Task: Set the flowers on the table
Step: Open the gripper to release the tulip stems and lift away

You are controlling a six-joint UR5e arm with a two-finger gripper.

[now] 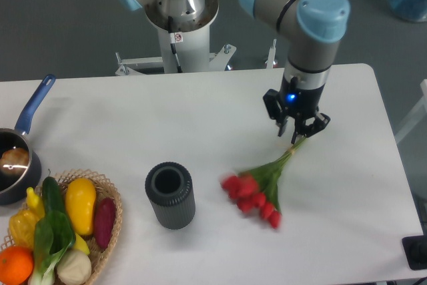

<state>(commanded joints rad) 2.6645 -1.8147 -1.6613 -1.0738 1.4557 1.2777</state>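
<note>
One bunch of flowers, stems toward end effector, blooms lower-left, diagonal

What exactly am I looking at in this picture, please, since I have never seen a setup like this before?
This is a single picture from a fixed camera that looks down on a white table from the front. The grey and light-blue machine at the top is a robot arm mounted behind the table. At its end is a gripper with two small fingers that close on things. Here they are shut on the green stems of the flowers, a bunch of red tulips; the blooms look blurred and are low at the table, though I cannot tell if they touch it. Left of them stands a dark ribbed cylinder, open at the top. At the lower left is a wicker basket of vegetables and fruit, and beside it a pot with a blue handle.
</note>
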